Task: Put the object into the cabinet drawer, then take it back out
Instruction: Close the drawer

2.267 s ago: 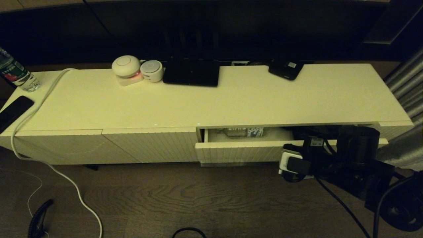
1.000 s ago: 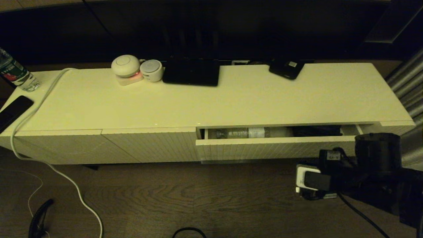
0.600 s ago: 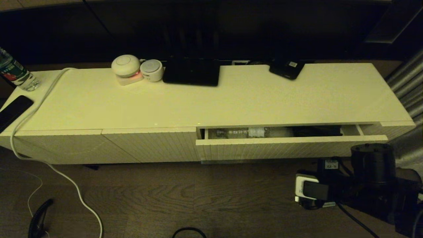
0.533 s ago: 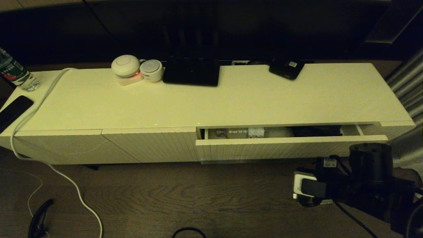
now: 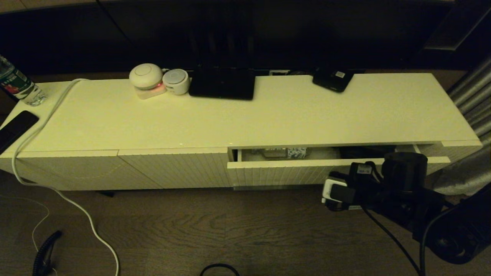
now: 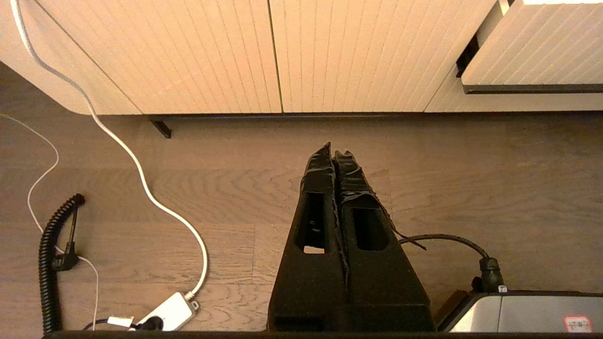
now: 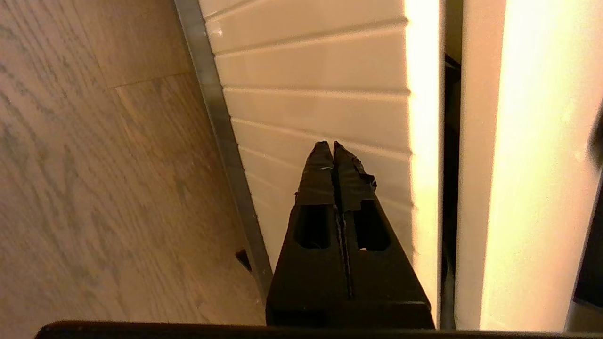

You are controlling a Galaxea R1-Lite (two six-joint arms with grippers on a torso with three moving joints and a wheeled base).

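The cabinet drawer (image 5: 276,172) stands slightly pulled out at the right of the cream cabinet. In its narrow gap lies a clear bottle (image 5: 284,153) with a printed label, on its side. My right arm (image 5: 368,184) hangs in front of the drawer's right half. In the right wrist view my right gripper (image 7: 333,146) is shut and holds nothing. Its tips are close against the ribbed drawer front (image 7: 320,94), beside the dark handle strip (image 7: 221,132). My left gripper (image 6: 335,153) is shut and empty over the wooden floor, away from the drawer corner (image 6: 532,52).
On the cabinet top (image 5: 268,119) sit two round white devices (image 5: 159,80), a black box (image 5: 222,84), a small black device (image 5: 332,80), a water bottle (image 5: 17,86) and a phone (image 5: 15,128). A white cable (image 5: 57,191) trails onto the floor. A coiled black cord (image 6: 47,268) lies nearby.
My right arm has moved a little near the drawer front. The bottle in the drawer has rolled a little.
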